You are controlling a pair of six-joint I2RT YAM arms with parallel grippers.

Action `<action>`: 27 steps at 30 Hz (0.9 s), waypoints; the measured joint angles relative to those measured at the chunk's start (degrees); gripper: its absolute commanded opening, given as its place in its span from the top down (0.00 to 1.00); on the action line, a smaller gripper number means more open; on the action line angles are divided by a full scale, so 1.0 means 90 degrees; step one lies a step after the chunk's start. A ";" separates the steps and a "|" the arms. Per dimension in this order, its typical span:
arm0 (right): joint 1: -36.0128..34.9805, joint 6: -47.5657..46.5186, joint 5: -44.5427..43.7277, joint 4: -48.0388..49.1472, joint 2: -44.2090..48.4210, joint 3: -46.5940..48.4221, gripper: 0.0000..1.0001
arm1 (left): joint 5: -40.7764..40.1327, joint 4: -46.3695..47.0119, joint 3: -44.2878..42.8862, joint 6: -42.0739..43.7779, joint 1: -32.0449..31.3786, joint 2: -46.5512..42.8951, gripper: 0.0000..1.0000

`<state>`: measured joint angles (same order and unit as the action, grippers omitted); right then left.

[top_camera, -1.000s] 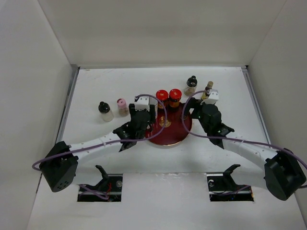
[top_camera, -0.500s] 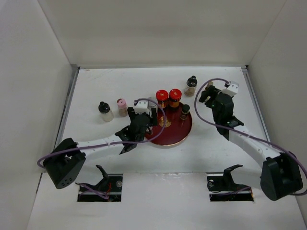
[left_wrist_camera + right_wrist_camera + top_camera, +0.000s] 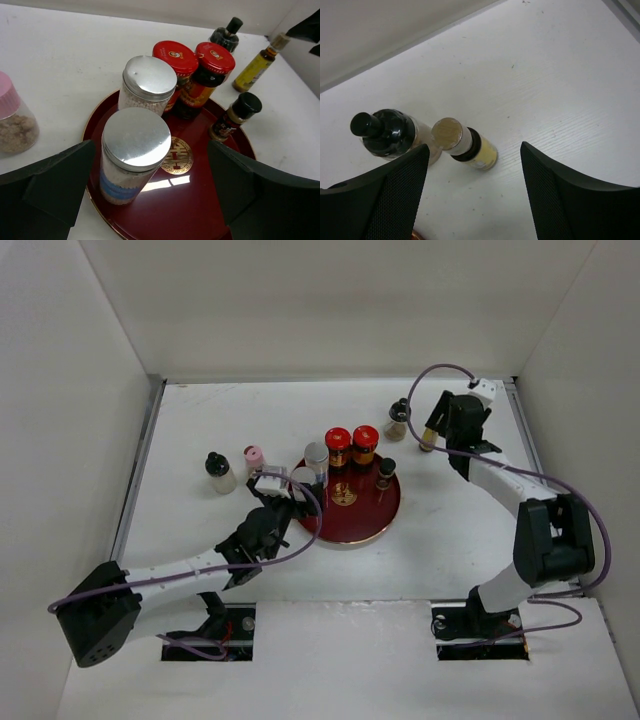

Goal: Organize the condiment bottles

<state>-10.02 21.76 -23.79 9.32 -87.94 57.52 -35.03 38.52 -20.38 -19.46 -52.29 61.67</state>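
Observation:
The dark red tray (image 3: pixel 360 518) holds two red-capped jars (image 3: pixel 338 444) (image 3: pixel 365 442), two silver-capped jars (image 3: pixel 316 455) (image 3: pixel 303 478) and a small black-capped bottle (image 3: pixel 385 473). My left gripper (image 3: pixel 288 492) is open at the tray's near-left rim. The nearer silver-capped jar (image 3: pixel 134 152) stands free just ahead of its spread fingers (image 3: pixel 50 187). My right gripper (image 3: pixel 475 200) is open at the back right. The slim amber bottle (image 3: pixel 466 146) stands upright ahead of its jaws, untouched, beside a black-capped bottle (image 3: pixel 387 134).
A pink-capped jar (image 3: pixel 254 460) and a black-capped bottle (image 3: pixel 219 472) stand on the white table left of the tray. White walls enclose the table on three sides. Purple cables loop over both arms.
My left gripper opened, let go of the silver-capped jar on the tray and drew back. My right arm swung from the tray to the back right, over the amber bottle.

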 measured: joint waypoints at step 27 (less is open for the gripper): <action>-0.0529 -0.0782 -0.0469 -0.0607 0.0391 0.0160 0.72 | 0.0112 0.0984 0.0580 -0.0058 0.0063 -0.0372 0.03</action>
<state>-14.79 14.72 -28.01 3.86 -84.42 58.96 -34.02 47.37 -15.16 -19.99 -51.72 58.33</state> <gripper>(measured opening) 0.389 0.974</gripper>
